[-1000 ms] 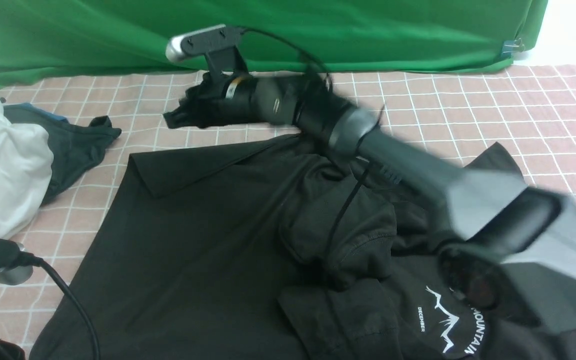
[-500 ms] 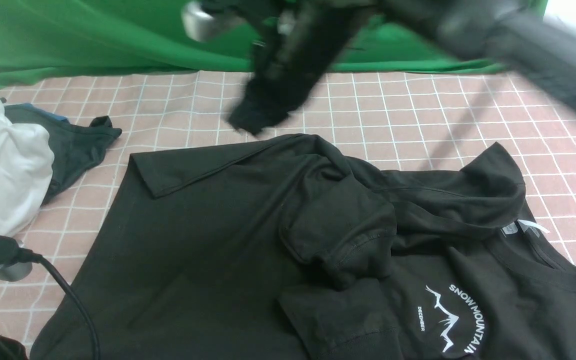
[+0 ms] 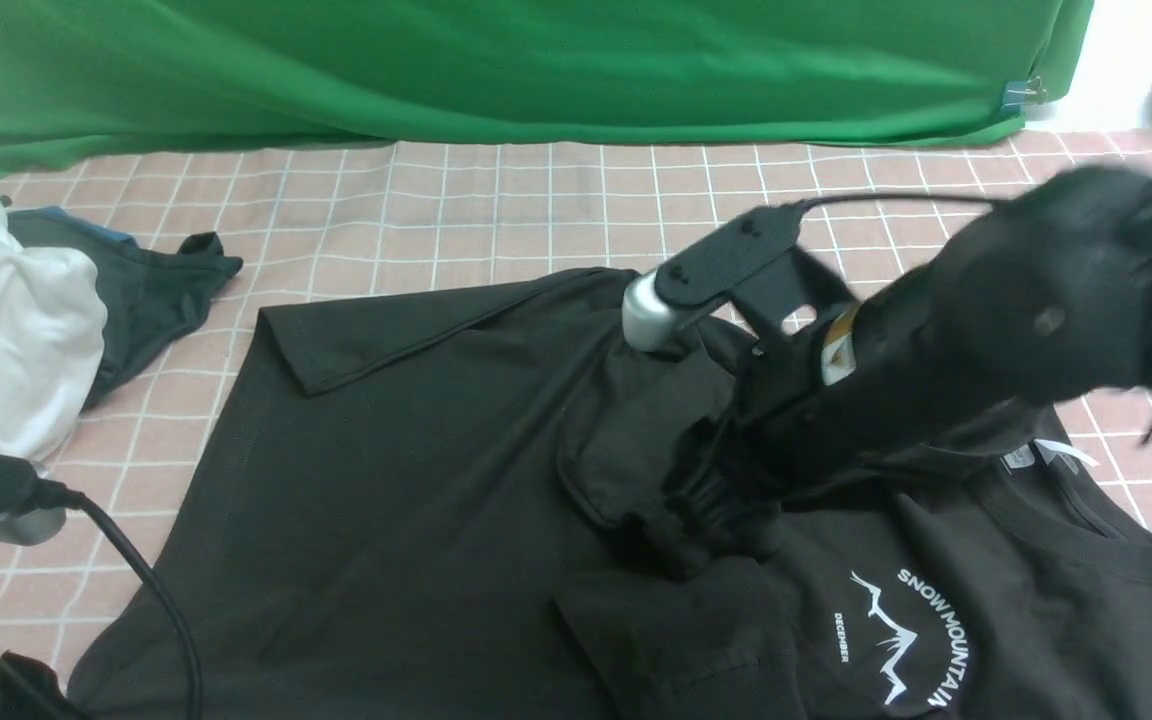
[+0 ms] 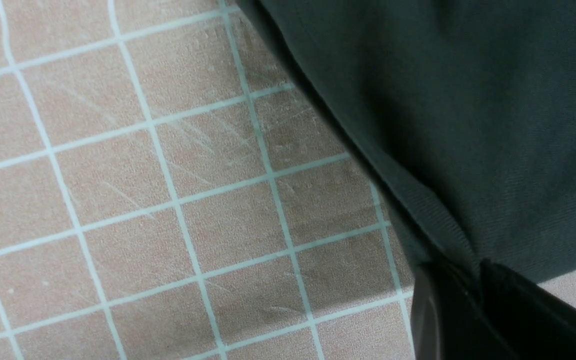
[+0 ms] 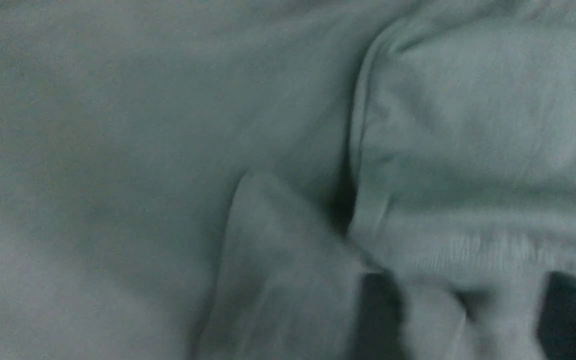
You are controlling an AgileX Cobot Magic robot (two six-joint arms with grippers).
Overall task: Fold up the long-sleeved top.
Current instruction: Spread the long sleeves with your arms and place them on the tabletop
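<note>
My right tool (image 3: 691,515), back from twelve o'clock, now straddles the bunched sleeve (image 3: 636,440) of the long-sleeved top (image 3: 386,480), fingers spread for a regrasp, while my left tool (image 4: 473,305) clenches its hem.

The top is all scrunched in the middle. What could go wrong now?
The right gripper sits open over the bunched sleeve, so it might pinch extra layers and drag the whole top crooked. The left gripper is shut on the hem; a hard pull could stretch the cloth or tug it loose. The cable by the top's near corner might snag.
</note>
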